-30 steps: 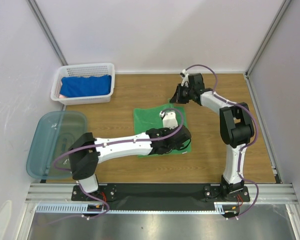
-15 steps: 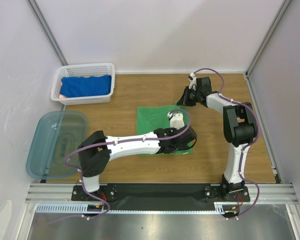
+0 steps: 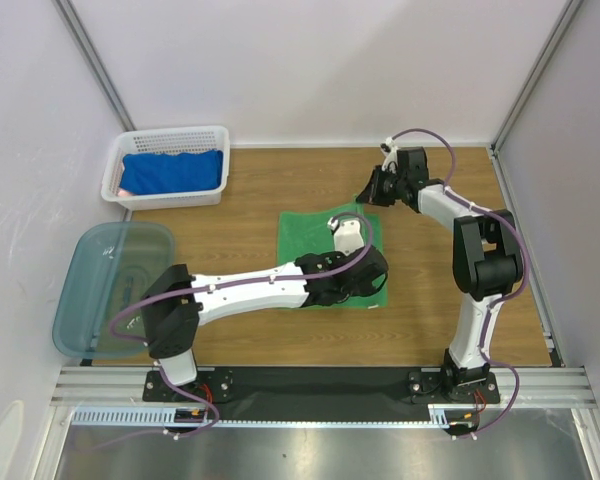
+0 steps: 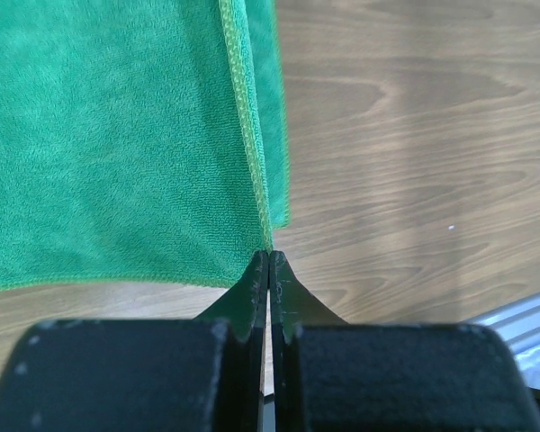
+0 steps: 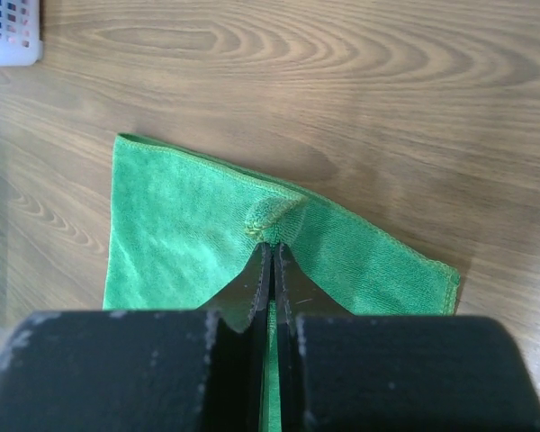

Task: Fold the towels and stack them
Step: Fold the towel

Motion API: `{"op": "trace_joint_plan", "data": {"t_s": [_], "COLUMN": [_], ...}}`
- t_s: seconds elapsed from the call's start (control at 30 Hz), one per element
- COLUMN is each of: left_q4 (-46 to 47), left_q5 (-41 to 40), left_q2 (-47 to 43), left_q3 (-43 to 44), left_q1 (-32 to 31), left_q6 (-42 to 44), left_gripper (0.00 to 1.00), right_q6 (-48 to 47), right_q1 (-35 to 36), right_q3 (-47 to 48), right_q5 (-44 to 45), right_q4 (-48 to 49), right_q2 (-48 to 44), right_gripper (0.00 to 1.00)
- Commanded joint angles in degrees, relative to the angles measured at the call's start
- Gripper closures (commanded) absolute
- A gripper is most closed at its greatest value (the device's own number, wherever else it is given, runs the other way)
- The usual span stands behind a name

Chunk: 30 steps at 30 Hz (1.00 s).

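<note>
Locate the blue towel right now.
In the top view the blue towel lies inside the white basket at the far left corner of the table, beyond the teal tub and well left of the green towel.

**Green towel pinched at two points; blue and pink lie apart**

The bright green towel (image 3: 315, 240), a rough rectangle of terry, lies spread flat. A stitched hem runs down just inside one side. At its corner, that hem meets the closed tips of the left gripper (image 4: 268, 261), and the cloth stretches ahead and to the left of them. The pressed-together tips of the right gripper (image 5: 270, 245) pinch up a small pucker near one edge, with cloth fanning out to either side. The royal blue towel (image 3: 175, 170) lies well to the left of both grippers. A sliver of the pale pink towel (image 3: 124, 186) shows at its left edge.
</note>
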Motion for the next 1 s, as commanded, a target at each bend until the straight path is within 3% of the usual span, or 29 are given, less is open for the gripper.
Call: {"op": "trace_joint_plan", "data": {"t_s": [0.0,0.47,0.97], "left_q4": [1.31,4.82,6.05], "left_q5": [-2.19,-2.20,7.02], "left_q2": [-3.87,-3.35,6.23], "left_q3": [-0.60,-0.69,5.90], "left_q1": [-0.58,-1.54,-1.54], "left_q6": [0.36,3.44,7.74], "left_gripper": [1.00,1.00,1.00], "right_q6": [0.32,2.26,2.43], "right_q1": [-0.43,-2.71,-7.89], "right_q3": [0.72,-3.41,-10.17], "right_q5": [1.50,1.85,0.79], "right_q4": [0.68,2.87,5.60], "right_q2": [-2.36,-4.90,-6.48], "right_gripper": [1.00,1.00,1.00]}}
